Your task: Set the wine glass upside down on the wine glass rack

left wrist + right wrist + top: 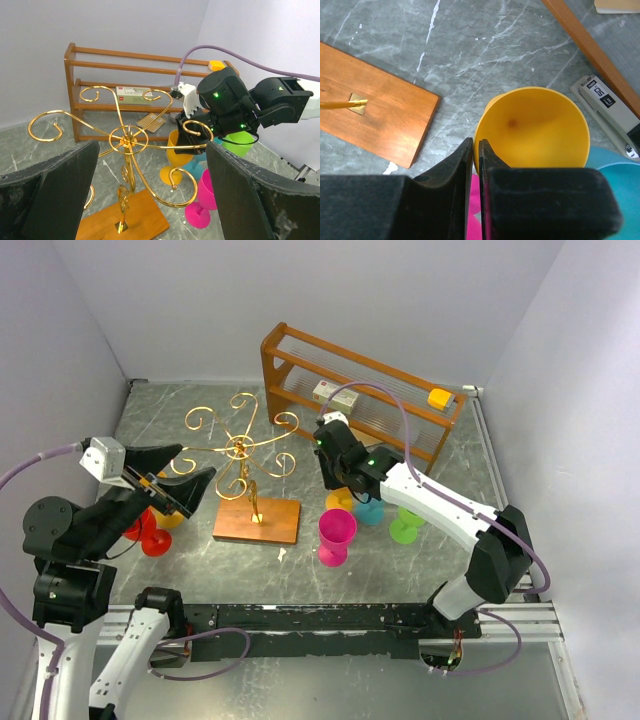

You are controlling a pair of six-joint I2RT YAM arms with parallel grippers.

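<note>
The gold wire rack (240, 448) stands on its flat wooden base (257, 521) at the table's middle; it also shows in the left wrist view (127, 139), and its base shows in the right wrist view (375, 115). A yellow wine glass (340, 502) stands upright just right of the base. My right gripper (340, 485) reaches down from above and is shut on its near rim (535, 130), one finger inside the bowl and one outside (476, 146). The glass's foot (170, 176) looks to rest on the table. My left gripper (180, 472) is open and empty beside the rack's left arms (151, 150).
A magenta glass (336, 535), a blue one (369, 511) and a green one (407, 527) stand close around the yellow glass. A red glass and another yellow one stand under the left arm. A brown wooden shelf (360, 390) stands at the back, with a grey device (602, 100) at its foot.
</note>
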